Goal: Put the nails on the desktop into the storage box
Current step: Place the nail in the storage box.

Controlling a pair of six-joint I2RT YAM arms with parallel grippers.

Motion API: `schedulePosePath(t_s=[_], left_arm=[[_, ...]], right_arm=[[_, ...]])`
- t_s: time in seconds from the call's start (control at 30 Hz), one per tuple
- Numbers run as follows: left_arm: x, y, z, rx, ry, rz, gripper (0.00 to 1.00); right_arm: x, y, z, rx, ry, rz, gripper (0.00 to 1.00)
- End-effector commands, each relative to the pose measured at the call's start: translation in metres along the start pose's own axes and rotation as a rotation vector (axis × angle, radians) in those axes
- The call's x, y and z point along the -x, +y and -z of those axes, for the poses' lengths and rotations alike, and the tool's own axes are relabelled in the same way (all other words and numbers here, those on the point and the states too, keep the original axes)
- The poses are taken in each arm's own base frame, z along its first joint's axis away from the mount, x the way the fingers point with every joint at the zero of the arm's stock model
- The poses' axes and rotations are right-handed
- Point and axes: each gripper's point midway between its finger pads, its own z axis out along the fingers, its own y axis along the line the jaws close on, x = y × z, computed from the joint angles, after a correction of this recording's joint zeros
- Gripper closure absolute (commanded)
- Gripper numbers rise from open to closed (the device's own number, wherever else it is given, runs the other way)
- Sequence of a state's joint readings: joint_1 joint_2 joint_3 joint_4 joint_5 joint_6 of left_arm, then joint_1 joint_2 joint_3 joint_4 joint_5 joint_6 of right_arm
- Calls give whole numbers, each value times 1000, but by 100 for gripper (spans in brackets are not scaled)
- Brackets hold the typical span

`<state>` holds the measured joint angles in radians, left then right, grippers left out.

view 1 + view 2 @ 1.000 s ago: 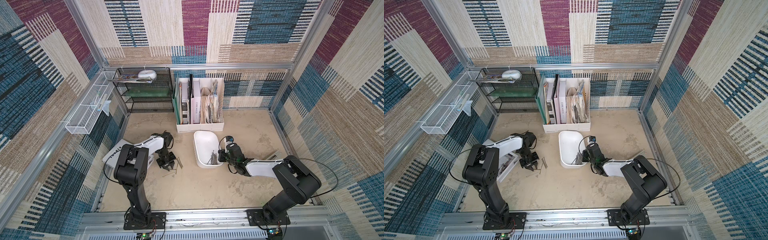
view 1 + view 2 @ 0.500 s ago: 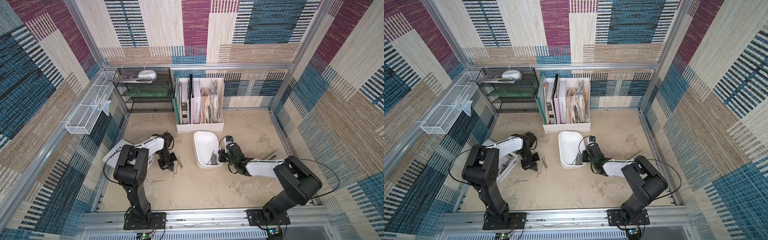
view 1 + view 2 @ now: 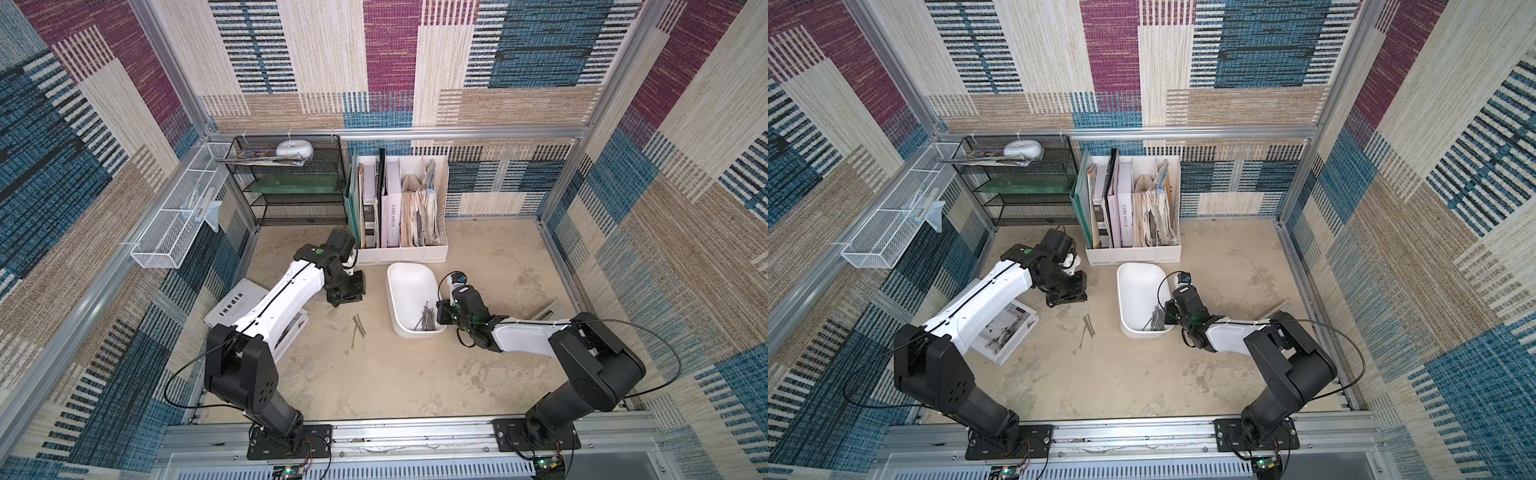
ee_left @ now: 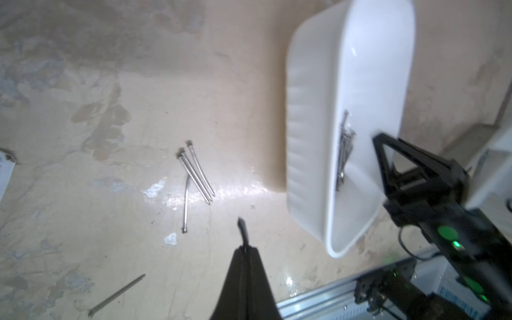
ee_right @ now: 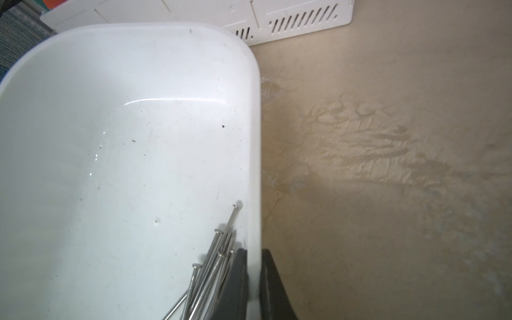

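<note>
On mottled desktop (image 4: 110, 83), thin flat-headed grey nails (image 4: 195, 171)

Lab cell staged as office, file holder (image 3: 405, 253), mesh shelf (image 3: 299, 208), aluminium frame (image 3: 457, 134)

Leaving a wide bare stretch of desktop (image 3: 395, 386) open between the two arm bases, interrupted only by a lone nail (image 3: 320, 374). Narrowing the middle lane with loose nails (image 3: 358, 328) scattered just left of the storage box (image 3: 409, 286), apart from its wall. Closing off the back with the white file holder (image 3: 403, 254) and the black mesh shelf (image 3: 291, 199). Crowding the left edge with a magazine (image 3: 237, 303) partly under the left arm (image 3: 282, 299). Blocking the box's right side with the right gripper (image 5: 253, 257), clamped over the wall.
</note>
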<state>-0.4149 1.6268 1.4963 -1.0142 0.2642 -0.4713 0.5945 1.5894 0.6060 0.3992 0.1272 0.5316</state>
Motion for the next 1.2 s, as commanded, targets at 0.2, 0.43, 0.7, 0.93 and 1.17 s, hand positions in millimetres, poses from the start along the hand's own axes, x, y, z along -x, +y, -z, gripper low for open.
schedulePosePath(t_s=[0.2,0.43,0.7,0.93,1.17], left_arm=[[-24,-111,-28,-51,167,-283,100],[-27,-106,-98,21,288,-301,91],[-17,-105,-44,16,158,-329,72],[-85,12,-17,208,233,-167,67],[-158,59,-37,283,346,-9,61]], right_arm=[[-19,-12,3,-50,77,15,100],[-19,-11,5,-43,71,11,100],[-18,-11,7,-44,70,12,100],[-17,-10,8,-39,69,15,100],[-13,-8,11,-35,60,17,100]])
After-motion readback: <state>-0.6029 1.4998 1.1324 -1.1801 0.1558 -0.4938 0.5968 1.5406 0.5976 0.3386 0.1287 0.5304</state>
